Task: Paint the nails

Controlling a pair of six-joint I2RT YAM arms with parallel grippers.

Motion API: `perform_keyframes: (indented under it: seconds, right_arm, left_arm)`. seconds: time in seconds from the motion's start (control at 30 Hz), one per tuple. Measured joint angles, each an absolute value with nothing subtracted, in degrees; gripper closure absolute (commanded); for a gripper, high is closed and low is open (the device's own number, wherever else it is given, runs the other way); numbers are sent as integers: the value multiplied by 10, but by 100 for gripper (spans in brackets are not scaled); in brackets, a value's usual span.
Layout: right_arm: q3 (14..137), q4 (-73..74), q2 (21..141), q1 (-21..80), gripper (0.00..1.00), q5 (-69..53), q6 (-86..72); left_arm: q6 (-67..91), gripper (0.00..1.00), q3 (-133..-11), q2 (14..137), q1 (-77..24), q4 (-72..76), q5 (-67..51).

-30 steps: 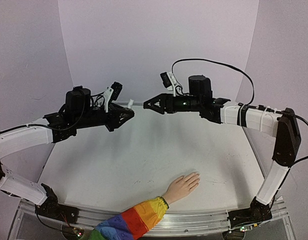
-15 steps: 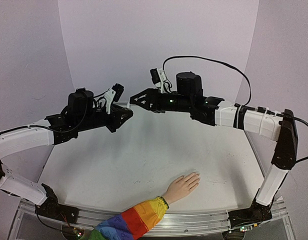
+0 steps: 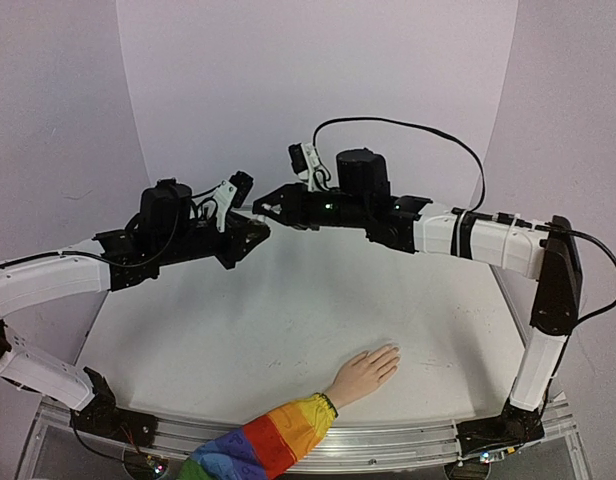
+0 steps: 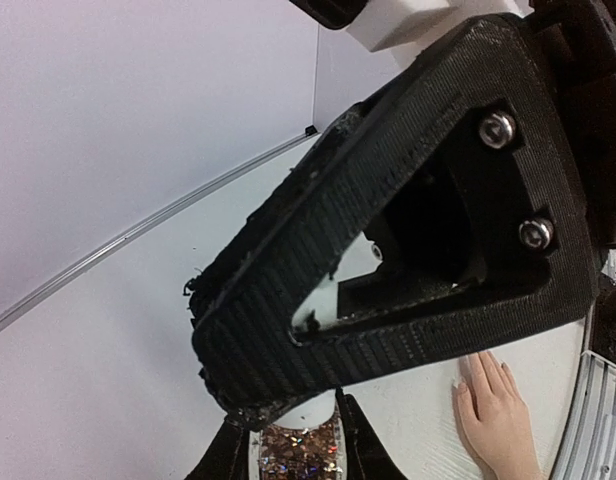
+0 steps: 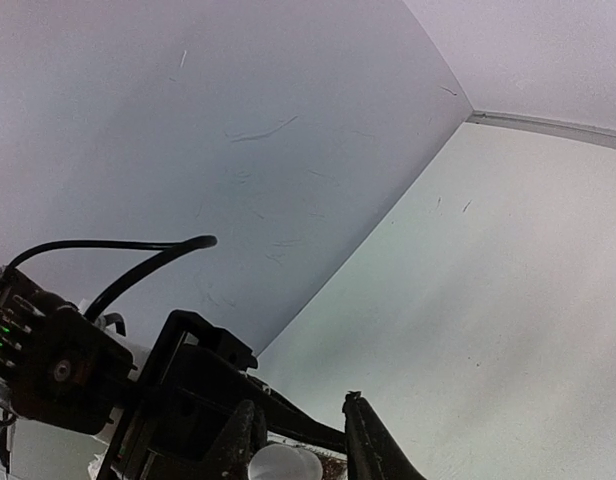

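The small flesh-coloured hand point(image 3: 366, 372) lies flat near the table's front edge, its rainbow-striped sleeve point(image 3: 263, 445) running off the front. Its pale nails point(image 3: 392, 353) point right and away; the left wrist view shows the hand point(image 4: 498, 410) too. My left gripper point(image 3: 258, 230) hovers high over the back of the table, shut on a glitter-filled polish bottle point(image 4: 300, 450). My right gripper point(image 3: 260, 206) meets it from the right. In the right wrist view its jaws point(image 5: 301, 420) straddle the bottle's white cap point(image 5: 283, 465), one finger at the cap, the other a small gap away.
Pale walls enclose the white table point(image 3: 288, 320) at the back and both sides. A metal rail point(image 3: 388, 440) runs along the front edge by the arm bases. A black cable point(image 3: 418, 135) loops above the right arm. Both grippers are far above and behind the hand.
My right arm has swung left until its gripper reaches the left gripper's bottle, and its jaws have narrowed around the cap. The left gripper shifted slightly; the hand lies still.
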State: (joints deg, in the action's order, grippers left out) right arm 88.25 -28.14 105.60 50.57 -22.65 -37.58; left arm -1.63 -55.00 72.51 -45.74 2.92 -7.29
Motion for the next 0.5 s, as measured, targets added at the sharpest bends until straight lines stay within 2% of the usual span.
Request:
perform_keyframes:
  seconds: [0.03,0.17,0.33,0.5]
  right_arm:
    - [882,-282,1057,506,77,-227,-376]
    - [884,-284,1058,506,99,-235,-368]
    - [884,-285,1058,496,100,-286,-318]
    - [848,-347,1055,453,100,-535,-219]
  left_arm:
    - [-16,100,-550,725,-458,29,-73]
    - [-15,100,-550,725,-458,24,-79]
    - [0,100,-551,725,-449,23,-124]
    - [40,100,-577,747,-423,6,-320]
